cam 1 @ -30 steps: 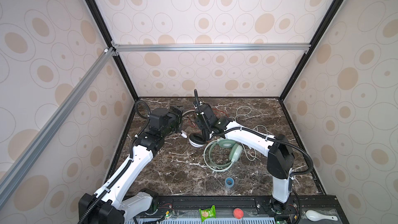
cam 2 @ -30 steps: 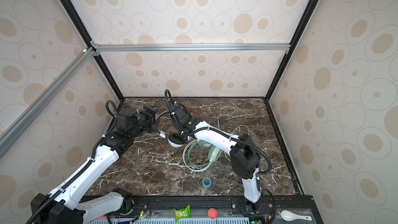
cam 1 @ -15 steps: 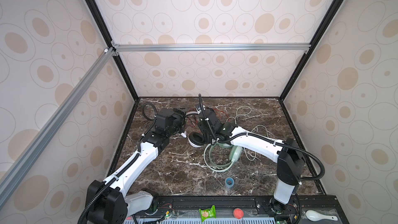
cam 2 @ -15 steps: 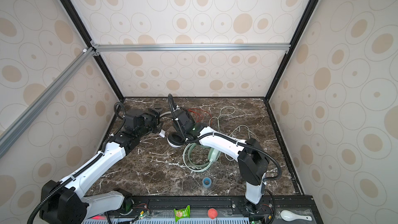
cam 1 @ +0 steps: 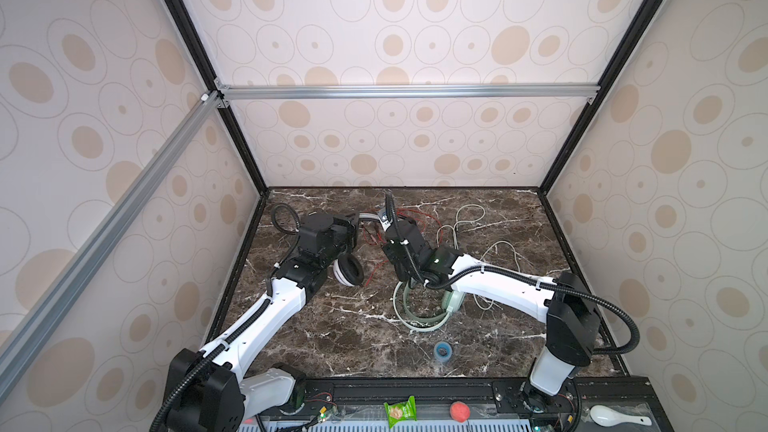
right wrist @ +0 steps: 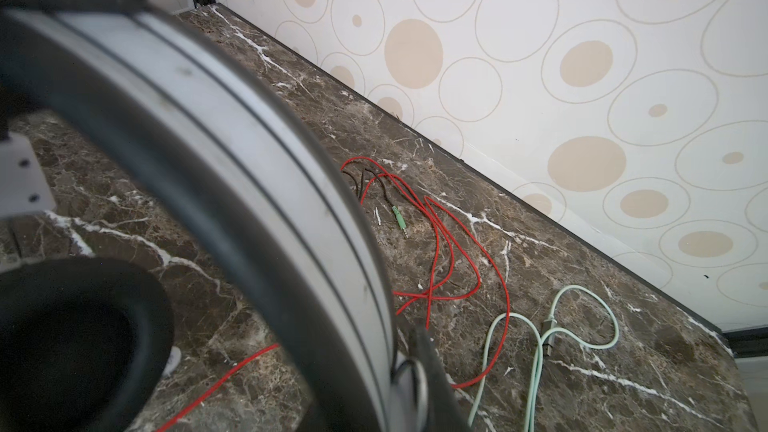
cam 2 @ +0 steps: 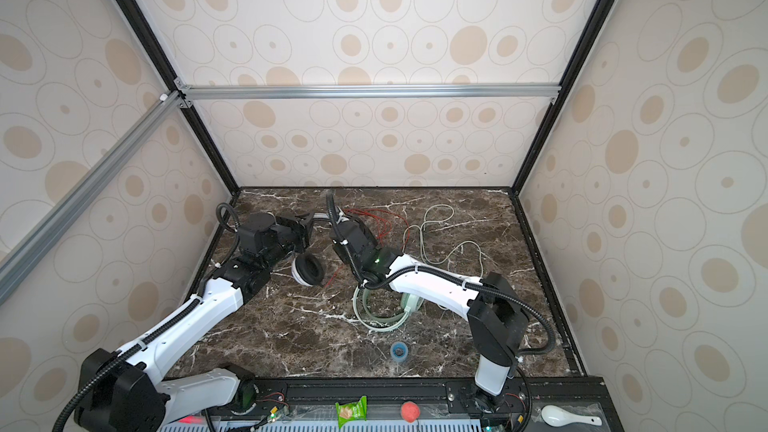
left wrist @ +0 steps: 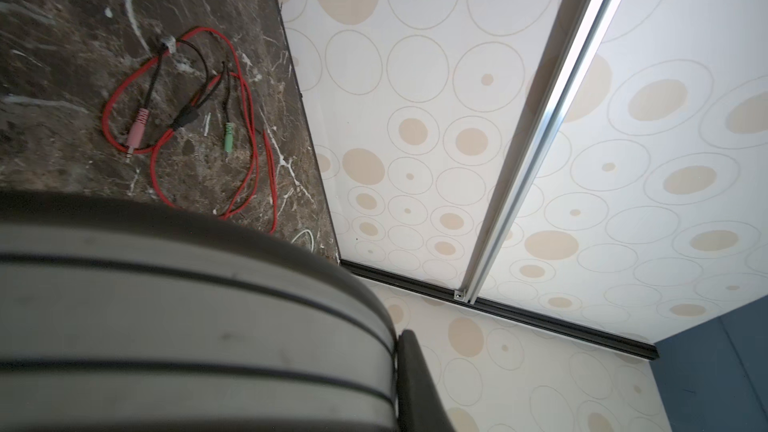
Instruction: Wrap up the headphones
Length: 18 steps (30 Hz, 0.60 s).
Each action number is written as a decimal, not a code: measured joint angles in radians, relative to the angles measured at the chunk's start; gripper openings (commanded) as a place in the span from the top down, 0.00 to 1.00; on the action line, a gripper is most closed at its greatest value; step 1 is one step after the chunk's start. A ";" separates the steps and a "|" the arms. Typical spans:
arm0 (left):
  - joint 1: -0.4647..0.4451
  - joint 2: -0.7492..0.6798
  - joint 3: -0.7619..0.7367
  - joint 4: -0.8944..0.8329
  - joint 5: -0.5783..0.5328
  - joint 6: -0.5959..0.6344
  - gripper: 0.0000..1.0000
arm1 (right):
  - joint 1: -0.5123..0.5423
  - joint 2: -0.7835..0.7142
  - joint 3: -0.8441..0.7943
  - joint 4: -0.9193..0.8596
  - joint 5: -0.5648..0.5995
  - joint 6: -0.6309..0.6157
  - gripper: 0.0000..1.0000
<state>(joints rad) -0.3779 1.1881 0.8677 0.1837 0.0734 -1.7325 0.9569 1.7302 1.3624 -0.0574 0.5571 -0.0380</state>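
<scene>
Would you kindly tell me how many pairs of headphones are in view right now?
2. The white-and-black pair is up off the table at the back left; the mint green pair lies flat on it near the middle. None seems hidden.

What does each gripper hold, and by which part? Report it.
The left gripper is shut on the white headphones, at the headband. The right gripper is at the same headband; whether it grips cannot be told.
</scene>
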 measured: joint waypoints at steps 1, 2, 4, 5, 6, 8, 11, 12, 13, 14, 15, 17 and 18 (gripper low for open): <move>0.000 0.001 0.000 0.017 0.004 -0.001 0.95 | 0.006 -0.006 -0.011 0.007 -0.006 -0.011 0.62; 0.000 0.002 0.000 0.032 0.010 -0.001 0.96 | 0.012 -0.014 -0.023 0.016 -0.014 -0.019 0.58; 0.001 0.003 -0.013 0.082 0.026 0.001 0.97 | 0.032 -0.045 -0.058 0.024 -0.037 -0.049 0.45; 0.003 0.007 -0.022 0.106 0.031 0.005 0.97 | 0.041 -0.060 -0.071 0.023 -0.051 -0.067 0.43; 0.007 0.013 -0.029 0.120 0.033 0.013 0.99 | 0.051 -0.082 -0.085 0.019 -0.062 -0.083 0.40; 0.021 0.032 -0.034 0.122 0.036 0.051 1.00 | 0.064 -0.136 -0.111 0.015 -0.099 -0.103 0.34; 0.051 0.069 -0.025 0.121 0.063 0.151 1.00 | 0.054 -0.233 -0.131 -0.022 -0.193 -0.111 0.34; 0.063 0.080 -0.016 0.114 0.081 0.193 1.00 | 0.037 -0.269 -0.130 -0.039 -0.253 -0.099 0.34; 0.076 0.089 -0.008 0.114 0.104 0.236 1.00 | 0.009 -0.303 -0.129 -0.058 -0.326 -0.081 0.35; 0.088 0.094 0.000 0.115 0.132 0.275 1.00 | -0.022 -0.328 -0.126 -0.071 -0.395 -0.058 0.36; 0.101 0.099 0.008 0.115 0.173 0.321 1.00 | -0.073 -0.354 -0.120 -0.085 -0.475 -0.029 0.36; 0.118 0.111 0.034 0.116 0.253 0.407 1.00 | -0.166 -0.380 -0.106 -0.101 -0.613 0.016 0.36; 0.124 0.122 0.057 0.114 0.303 0.463 1.00 | -0.209 -0.382 -0.094 -0.114 -0.678 0.031 0.36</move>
<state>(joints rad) -0.2535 1.3098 0.9249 0.2974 0.3767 -1.2694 0.7475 1.3479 1.2682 -0.1715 -0.1207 -0.0074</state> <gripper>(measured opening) 0.075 0.641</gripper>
